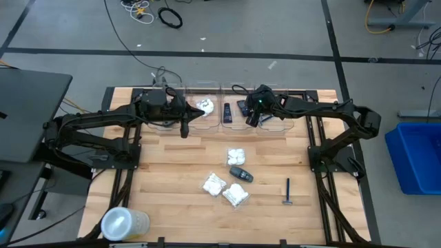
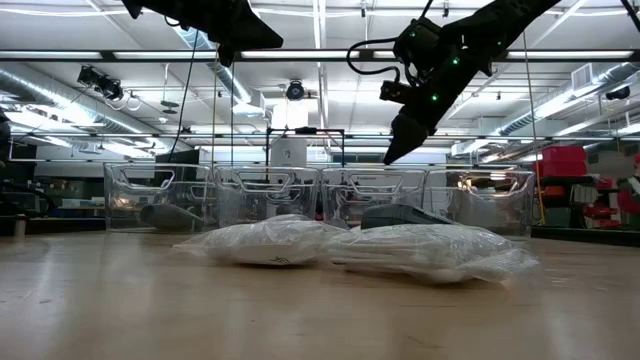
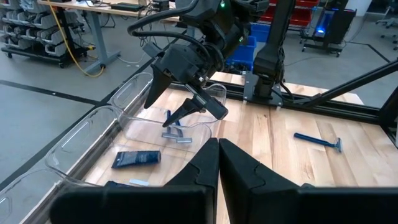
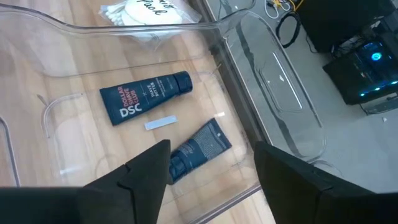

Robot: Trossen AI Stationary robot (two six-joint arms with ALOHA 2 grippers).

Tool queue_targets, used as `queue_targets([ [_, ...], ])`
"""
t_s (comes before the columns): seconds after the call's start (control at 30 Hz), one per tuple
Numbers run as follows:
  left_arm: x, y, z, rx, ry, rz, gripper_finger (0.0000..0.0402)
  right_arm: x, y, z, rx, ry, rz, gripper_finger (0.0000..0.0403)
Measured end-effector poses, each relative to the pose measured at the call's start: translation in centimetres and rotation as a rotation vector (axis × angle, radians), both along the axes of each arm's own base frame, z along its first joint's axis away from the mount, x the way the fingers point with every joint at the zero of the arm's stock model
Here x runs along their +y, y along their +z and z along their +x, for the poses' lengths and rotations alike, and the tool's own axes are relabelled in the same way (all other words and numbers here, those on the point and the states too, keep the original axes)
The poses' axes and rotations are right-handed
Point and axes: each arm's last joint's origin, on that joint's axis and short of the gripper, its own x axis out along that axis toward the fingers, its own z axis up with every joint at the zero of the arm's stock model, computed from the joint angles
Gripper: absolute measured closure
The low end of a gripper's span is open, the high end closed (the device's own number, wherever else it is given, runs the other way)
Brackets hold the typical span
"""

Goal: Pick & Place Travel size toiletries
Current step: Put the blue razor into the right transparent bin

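Note:
My right gripper (image 4: 211,171) hangs open above a clear bin (image 4: 261,68) at the table's far edge, with nothing between its fingers. Two dark tubes (image 4: 146,96) (image 4: 198,149) lie flat on that bin's floor. The neighbouring bin holds a white packet (image 4: 146,12); another holds blue razors (image 3: 175,129). My left gripper (image 3: 217,152) is shut and empty, raised over the left part of the bin row. On the open table lie three white packets (image 1: 236,155) (image 1: 213,184) (image 1: 235,195), a dark grey case (image 1: 241,173) and a blue razor (image 1: 288,191).
A row of clear bins (image 1: 207,114) runs along the far edge. A large translucent round container (image 1: 124,224) lies at the near left corner. Bare wood lies between the bins and the loose items.

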Motion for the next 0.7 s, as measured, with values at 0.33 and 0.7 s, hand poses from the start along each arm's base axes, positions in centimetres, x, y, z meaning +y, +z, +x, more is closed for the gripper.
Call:
queue_targets([
  [0.33, 0.0, 0.0, 0.0, 0.0, 0.0, 0.0, 0.0381, 0.5, 0.5, 0.0, 0.021, 0.063, -0.042, 0.021],
  [0.7, 0.0, 0.0, 0.0, 0.0, -0.001, 0.002, 0.0381, 3.3, 3.2, -0.2, -0.065, 0.179, -0.099, 0.0281],
])
